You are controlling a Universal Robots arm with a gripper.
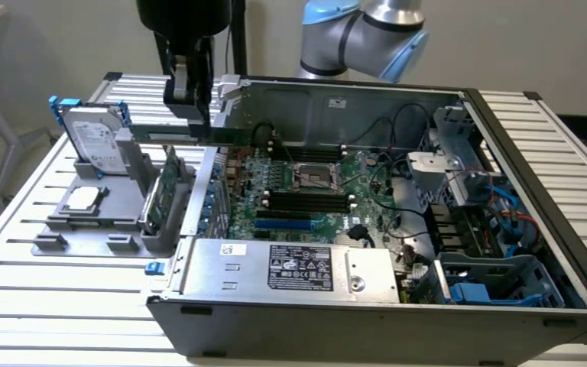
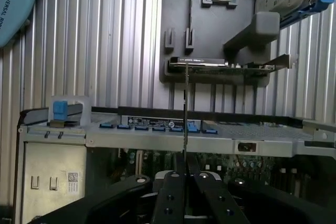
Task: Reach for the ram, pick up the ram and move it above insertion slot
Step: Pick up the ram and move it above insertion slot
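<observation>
the gripper (image 1: pixel 190 115) hangs in the upper left of the exterior view, over the left wall of the open computer case (image 1: pixel 538 138). its fingers are pressed together on the ram (image 1: pixel 186 134), a thin green stick held level, jutting toward the exterior view's left and right from the pinch. in the wrist view the ram (image 2: pixel 185 114) appears edge-on as a dark thin line rising from between the black fingers (image 2: pixel 173 192).

i'd judge it light and stiff but fragile: a bare board that would crack if bent, with contacts best left untouched. a grip across the flat faces near mid-length, as here, seems right.

the grey holder (image 1: pixel 100 222) on the slatted table (image 1: pixel 28 290) carries the hard drive (image 1: pixel 95 141) and a wider green card (image 1: pixel 161 202).
</observation>
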